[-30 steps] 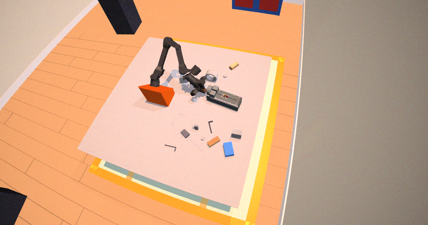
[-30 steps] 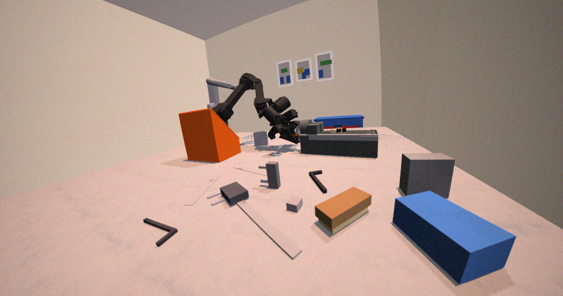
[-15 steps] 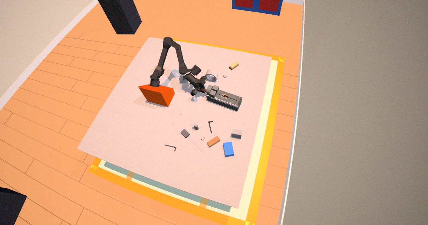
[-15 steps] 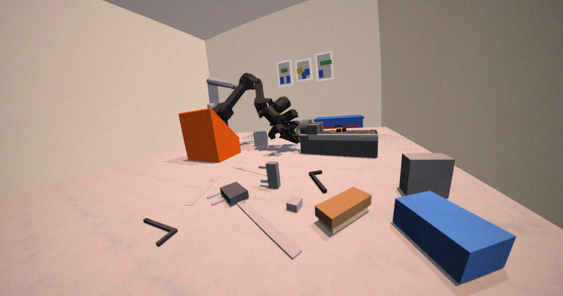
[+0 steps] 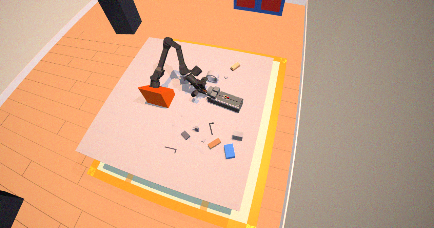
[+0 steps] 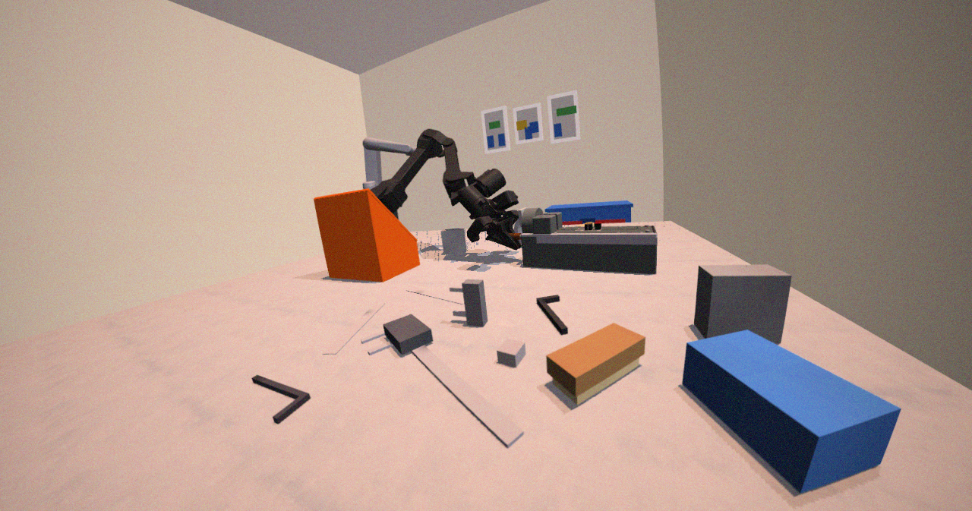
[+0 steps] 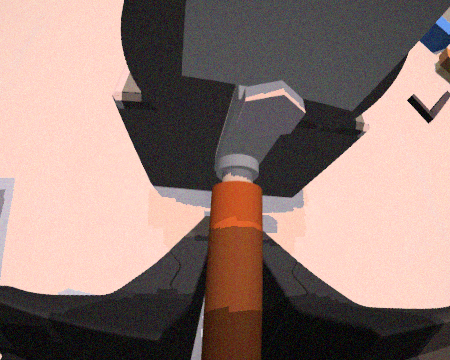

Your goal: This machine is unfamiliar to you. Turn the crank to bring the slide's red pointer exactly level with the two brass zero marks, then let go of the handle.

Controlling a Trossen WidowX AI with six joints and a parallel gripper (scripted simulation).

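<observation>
The machine (image 5: 225, 104) (image 6: 589, 253) is a long dark box with a slotted top and a grey housing at its arm end. Its crank arm (image 7: 260, 122) is grey and leans slightly right in the wrist view; an orange handle (image 7: 236, 205) sticks out from it. My gripper (image 5: 205, 91) (image 6: 518, 238) (image 7: 227, 227) is shut on the handle, one dark finger on each side. The slide's red pointer (image 5: 228, 97) is tiny, beside the small black and yellow zero-mark area on the machine's top. Whether it is exactly level with the brass marks is too small to tell.
An orange wedge block (image 5: 157, 97) (image 6: 346, 236) stands at the arm's base. A pale ring (image 5: 208, 77) lies behind the gripper. A blue block (image 5: 229, 151) (image 6: 781, 386), an orange-brown block (image 5: 214, 143) (image 6: 598, 354), a grey block (image 5: 237, 136) (image 6: 740, 304) and black L-shaped keys lie in front of the machine.
</observation>
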